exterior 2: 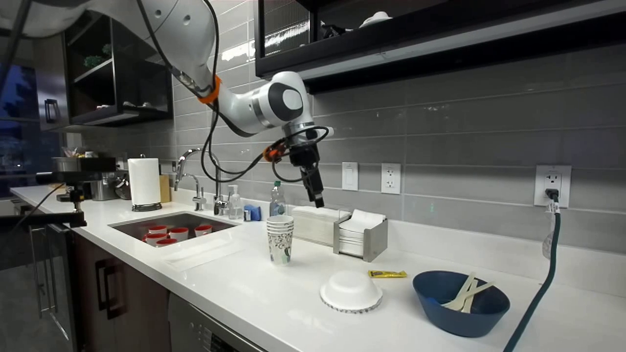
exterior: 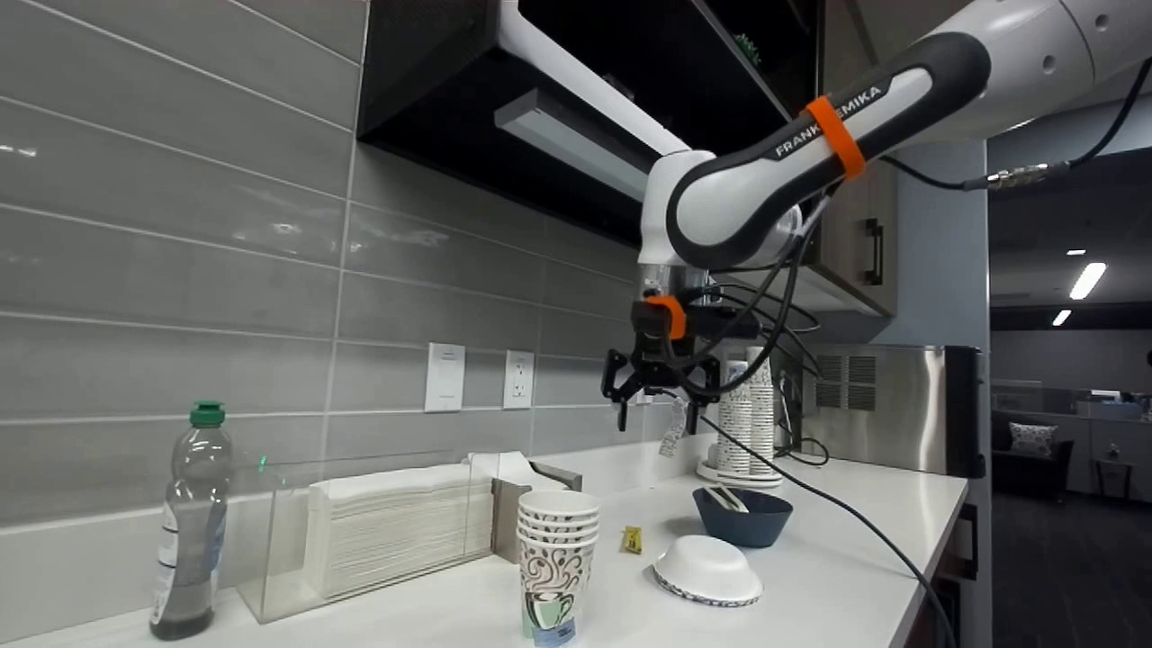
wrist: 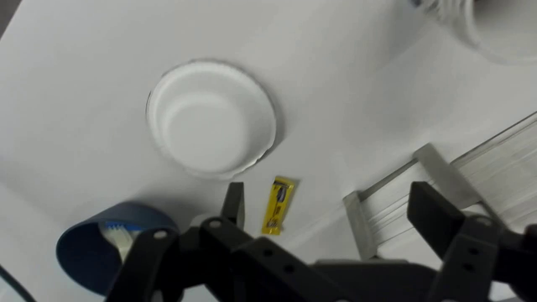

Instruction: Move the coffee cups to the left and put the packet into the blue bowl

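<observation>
The coffee cups point(exterior: 556, 576), a short nested patterned stack, stand upright on the counter in both exterior views point(exterior 2: 280, 242). Their blurred rims show at the top right of the wrist view point(wrist: 455, 16). The yellow packet point(exterior: 633, 540) lies flat on the counter between the napkin holder and the blue bowl point(exterior: 745, 524). It also shows in an exterior view point(exterior 2: 387, 274) and the wrist view point(wrist: 277, 205). The blue bowl point(exterior 2: 462, 320) holds pale utensils; the gripper partly covers it in the wrist view point(wrist: 84, 260). My gripper point(exterior: 657, 419) is open and empty, high above the counter.
An upturned white paper bowl point(exterior 2: 351, 291) lies beside the packet. A metal napkin holder point(exterior 2: 375, 242) and napkins in a clear box point(exterior: 387, 531) line the wall. A bottle point(exterior: 191, 522), tall cup stacks point(exterior: 733, 436), a cable point(exterior 2: 538, 288) and an overhead cabinet point(exterior: 432, 81) are around.
</observation>
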Robot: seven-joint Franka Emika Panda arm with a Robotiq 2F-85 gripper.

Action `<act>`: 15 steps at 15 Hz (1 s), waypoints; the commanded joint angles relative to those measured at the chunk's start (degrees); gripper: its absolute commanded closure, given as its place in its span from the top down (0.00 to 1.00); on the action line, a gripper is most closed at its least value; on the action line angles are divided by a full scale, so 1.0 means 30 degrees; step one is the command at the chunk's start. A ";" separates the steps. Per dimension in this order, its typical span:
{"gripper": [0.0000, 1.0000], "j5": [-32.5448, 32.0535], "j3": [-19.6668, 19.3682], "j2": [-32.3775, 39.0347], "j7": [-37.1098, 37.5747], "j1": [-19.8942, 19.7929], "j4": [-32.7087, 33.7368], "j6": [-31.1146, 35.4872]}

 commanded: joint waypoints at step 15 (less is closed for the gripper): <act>1.00 -0.0212 -0.1609 0.8088 -0.1047 -0.2491 0.4905 0.3665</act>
